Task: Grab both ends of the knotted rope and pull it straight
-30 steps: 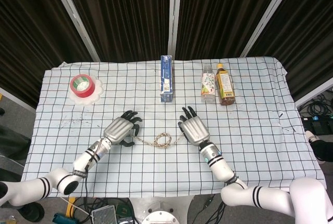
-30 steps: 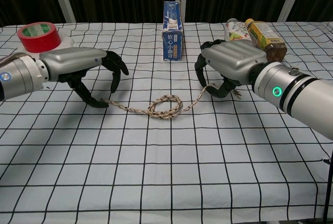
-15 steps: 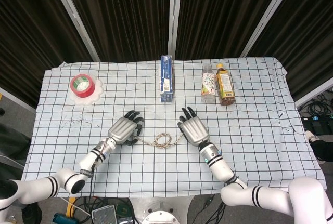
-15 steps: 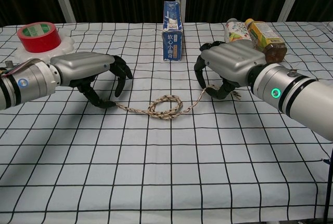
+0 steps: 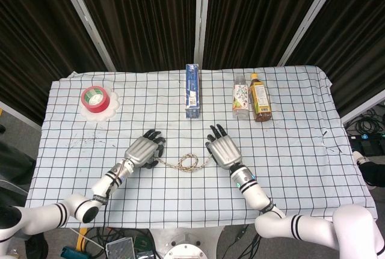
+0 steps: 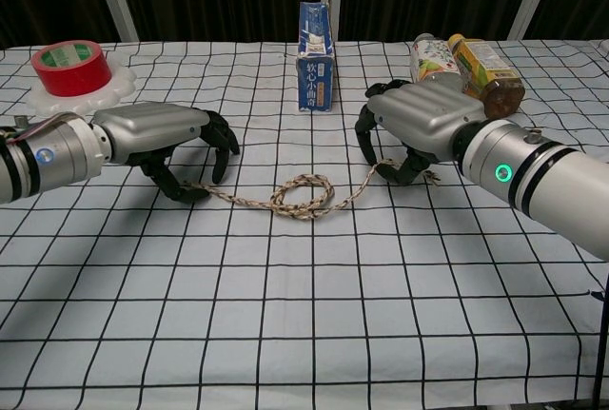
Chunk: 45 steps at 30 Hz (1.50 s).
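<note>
A braided rope lies across the checked cloth with a loose knotted loop (image 6: 303, 193) (image 5: 188, 162) in its middle. My left hand (image 6: 166, 134) (image 5: 144, 149) arches over the rope's left end, fingers curled down and the thumb tip against the strand. Whether it pinches the rope is hidden under the palm. My right hand (image 6: 419, 125) (image 5: 222, 149) holds the right end. The strand rises off the cloth into its fingers, and a frayed tip (image 6: 433, 174) pokes out behind the thumb.
A red tape roll (image 6: 68, 53) on a white doily sits at the far left. A blue carton (image 6: 316, 56) stands behind the knot. Two bottles (image 6: 433, 51) (image 6: 485, 69) lie behind my right hand. The table's front edge (image 6: 285, 400) is near.
My left hand has slid in toward the rope's left end and dropped lower over it, fingers curling down. The right hand and the knot have stayed put.
</note>
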{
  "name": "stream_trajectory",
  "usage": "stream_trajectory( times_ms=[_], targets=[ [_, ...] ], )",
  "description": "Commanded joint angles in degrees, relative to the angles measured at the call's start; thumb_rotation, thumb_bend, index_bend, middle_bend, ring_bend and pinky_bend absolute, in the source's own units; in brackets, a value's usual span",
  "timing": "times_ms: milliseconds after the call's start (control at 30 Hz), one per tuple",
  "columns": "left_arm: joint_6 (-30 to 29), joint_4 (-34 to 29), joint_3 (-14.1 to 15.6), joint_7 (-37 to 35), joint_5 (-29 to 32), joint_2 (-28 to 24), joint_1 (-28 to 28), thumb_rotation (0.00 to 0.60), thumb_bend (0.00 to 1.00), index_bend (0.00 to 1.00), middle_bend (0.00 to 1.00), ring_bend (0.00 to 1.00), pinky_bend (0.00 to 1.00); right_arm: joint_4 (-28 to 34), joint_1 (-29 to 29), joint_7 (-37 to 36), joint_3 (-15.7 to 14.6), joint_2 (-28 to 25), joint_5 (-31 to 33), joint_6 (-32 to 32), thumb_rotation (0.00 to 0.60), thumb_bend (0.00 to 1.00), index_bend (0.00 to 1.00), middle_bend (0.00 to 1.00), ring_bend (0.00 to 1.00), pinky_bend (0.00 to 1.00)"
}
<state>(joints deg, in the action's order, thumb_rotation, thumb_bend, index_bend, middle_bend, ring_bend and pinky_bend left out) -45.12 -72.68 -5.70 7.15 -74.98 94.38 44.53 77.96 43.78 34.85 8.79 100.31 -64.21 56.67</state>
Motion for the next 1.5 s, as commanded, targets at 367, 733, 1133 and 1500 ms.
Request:
stream_trajectory(
  times_ms=[367,733,1133,1500],
  targets=[
    [-0.11,0.55,0.64,0.27,0.44,0.53,0.09,0.6,0.33,0.54,0.17,0.04,0.0,-0.49,0.06,-0.08,-0.14,0.21,0.24,-0.1,0.6,0.44,0.71,0.27,0.04,0.04],
    [0.28,0.91,0.87,0.54,0.64,0.68,0.49,0.6,0.37,0.57,0.17,0.04,0.0,-0.58,0.07,0.14,-0.21,0.37,0.51,-0.04,0.6,0.44,0.71,0.27,0.04,0.04],
    [-0.01,1.0,1.15,0.15,0.67,0.63,0.35,0.6,0.41,0.61,0.19,0.04,0.0,-0.65,0.08,0.09,-0.14,0.4,0.71,0.05,0.6,0.46,0.71,0.27,0.04,0.03],
    [-0.84,1.76,1.38,-1.02,-0.13,0.85,0.03,0.6,0.47,0.65,0.21,0.04,0.0,-0.67,-0.15,-0.7,-0.07,0.32,0.61,0.25,0.6,0.5,0.72,0.27,0.04,0.03]
  ],
)
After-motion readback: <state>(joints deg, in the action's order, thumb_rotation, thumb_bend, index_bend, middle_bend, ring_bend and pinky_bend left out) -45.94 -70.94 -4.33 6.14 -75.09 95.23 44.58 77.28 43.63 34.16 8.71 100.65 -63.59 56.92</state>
